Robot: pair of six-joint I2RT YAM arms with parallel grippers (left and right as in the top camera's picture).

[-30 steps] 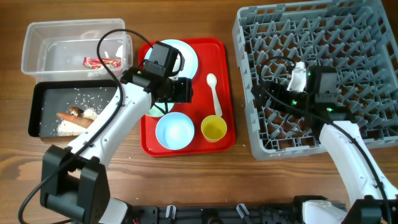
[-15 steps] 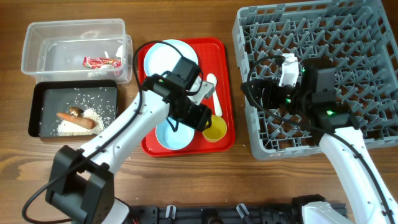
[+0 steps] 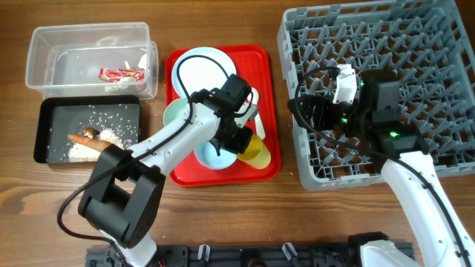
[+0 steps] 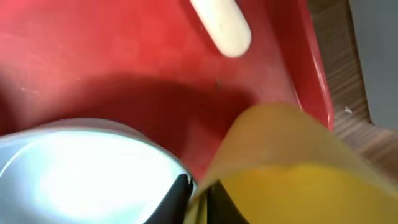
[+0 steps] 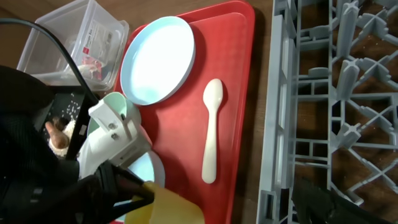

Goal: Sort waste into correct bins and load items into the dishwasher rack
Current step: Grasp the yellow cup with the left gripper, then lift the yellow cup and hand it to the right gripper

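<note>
My left gripper is shut on the rim of the small yellow cup, which stands at the red tray's front right. In the left wrist view the cup's wall is pinched between the two dark fingers. The light blue bowl sits right beside it. The pale green bowl, the light blue plate and the white spoon also lie on the tray. My right gripper hangs open and holds nothing over the left side of the grey dishwasher rack.
The red tray lies between the bins and the rack. The clear tub holds the red-and-white wrapper. The black tray holds the orange stick, a brown lump and rice.
My left arm swung from above the green bowl to the tray's front right and its jaws shut on the yellow cup's rim. The right arm shifted slightly, then held still.
</note>
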